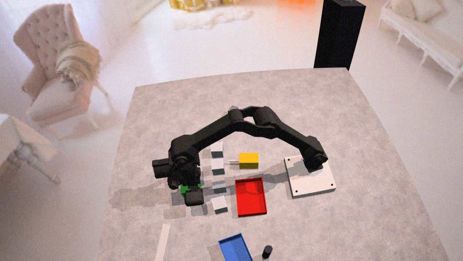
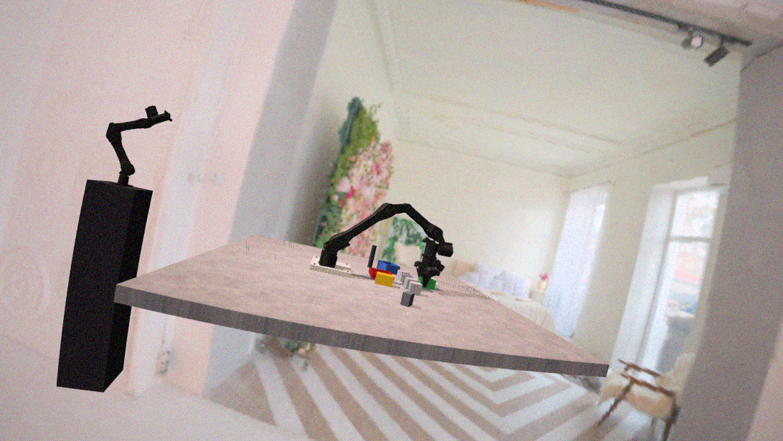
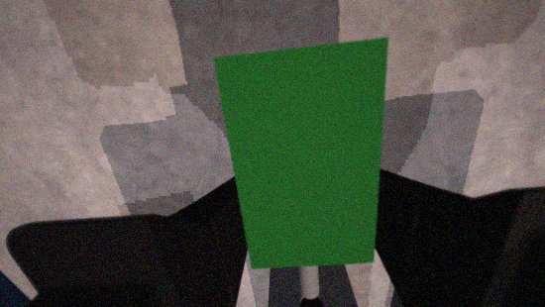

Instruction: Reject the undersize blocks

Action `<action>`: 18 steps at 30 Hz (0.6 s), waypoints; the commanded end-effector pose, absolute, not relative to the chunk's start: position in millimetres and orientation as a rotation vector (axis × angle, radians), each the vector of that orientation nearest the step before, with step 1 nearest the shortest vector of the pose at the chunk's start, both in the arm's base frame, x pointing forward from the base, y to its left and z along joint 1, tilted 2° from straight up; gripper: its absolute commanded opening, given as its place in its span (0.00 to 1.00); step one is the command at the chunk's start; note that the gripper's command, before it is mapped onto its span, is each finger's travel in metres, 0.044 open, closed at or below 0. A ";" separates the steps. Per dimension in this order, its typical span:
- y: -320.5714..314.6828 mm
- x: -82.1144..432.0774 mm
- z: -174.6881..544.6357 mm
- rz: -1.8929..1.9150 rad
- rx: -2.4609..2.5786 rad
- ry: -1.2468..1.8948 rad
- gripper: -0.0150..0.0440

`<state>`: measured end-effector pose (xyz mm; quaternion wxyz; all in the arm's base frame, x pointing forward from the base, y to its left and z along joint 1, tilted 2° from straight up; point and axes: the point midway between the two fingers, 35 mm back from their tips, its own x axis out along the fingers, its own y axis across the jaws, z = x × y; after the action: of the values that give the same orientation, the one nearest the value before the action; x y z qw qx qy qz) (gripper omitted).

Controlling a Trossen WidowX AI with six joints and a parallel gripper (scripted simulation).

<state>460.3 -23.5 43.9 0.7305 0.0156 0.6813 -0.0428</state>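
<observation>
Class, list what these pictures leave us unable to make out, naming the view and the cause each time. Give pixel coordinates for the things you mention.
- Fingertips on the green gauge (image 1: 184,189) (image 2: 431,283) (image 3: 307,153): top view, covered by the gripper (image 3: 299,172).
- How far the gauge's pin (image 3: 310,283) has gone into a block: wrist view, dark bore area cut by the bottom edge.
- Blue tray's (image 1: 235,249) near end: top view, cut off by the bottom edge.
- Bore sizes: exterior view, blocks (image 2: 407,298) too small.

Surface finishes, by material

Steel blocks, left of centre in the top view — smooth, matt grey. Gauge handle: flat green, plastic-looking. Tabletop: mottled, stone-like, matt. Armchair, upper left — tufted cloth.
</observation>
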 end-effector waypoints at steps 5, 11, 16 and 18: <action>-23.6 457.5 48.6 -0.092 0.028 1.480 0.25; -23.5 454.9 47.9 -0.092 0.028 1.474 0.25; -23.5 453.7 47.8 -0.092 0.027 1.472 0.25; -23.6 454.2 48.3 -0.092 0.027 1.472 0.25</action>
<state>454.3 -23.2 43.2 0.7368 0.0155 0.6745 -0.0427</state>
